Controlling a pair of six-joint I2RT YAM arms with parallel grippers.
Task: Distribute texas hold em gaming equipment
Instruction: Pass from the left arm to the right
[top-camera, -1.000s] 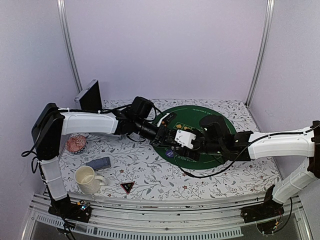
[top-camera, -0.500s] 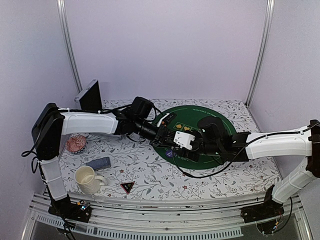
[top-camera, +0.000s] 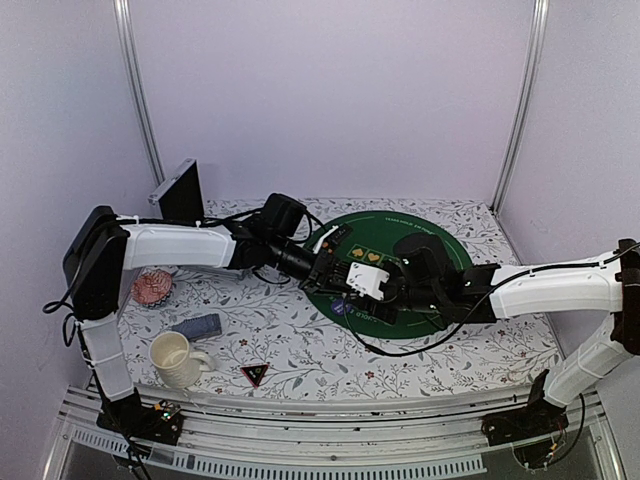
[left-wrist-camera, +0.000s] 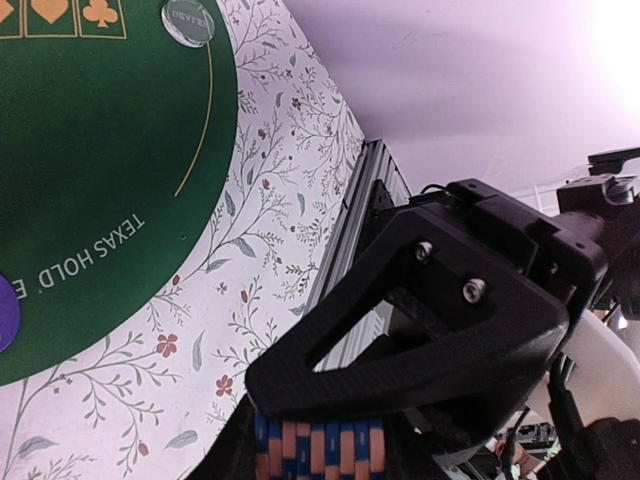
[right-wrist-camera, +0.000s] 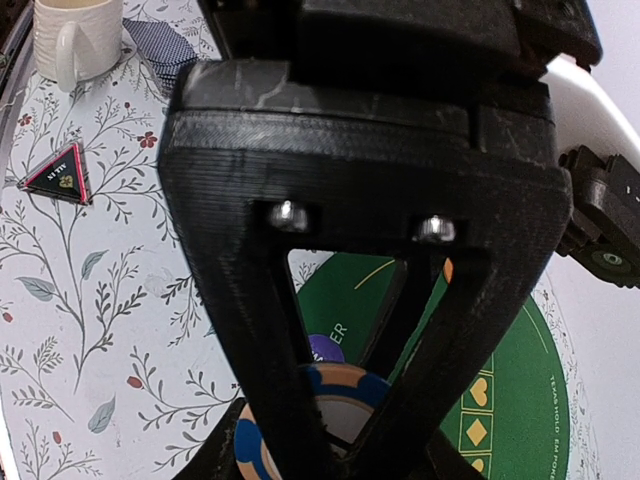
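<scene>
Chips (left-wrist-camera: 320, 452), an orange-and-blue stack, hang above the left edge of the green mat (top-camera: 385, 228) on the table (top-camera: 300, 345), pinched in the left gripper (top-camera: 338, 280); the frame's bottom cuts them off. Overhead, both grippers hide them. Right wrist alone shows the end face, flanked by the right gripper (right-wrist-camera: 335, 440); whether that one grips, I cannot tell. Left wrist shows them edge-on, row across the jaws
</scene>
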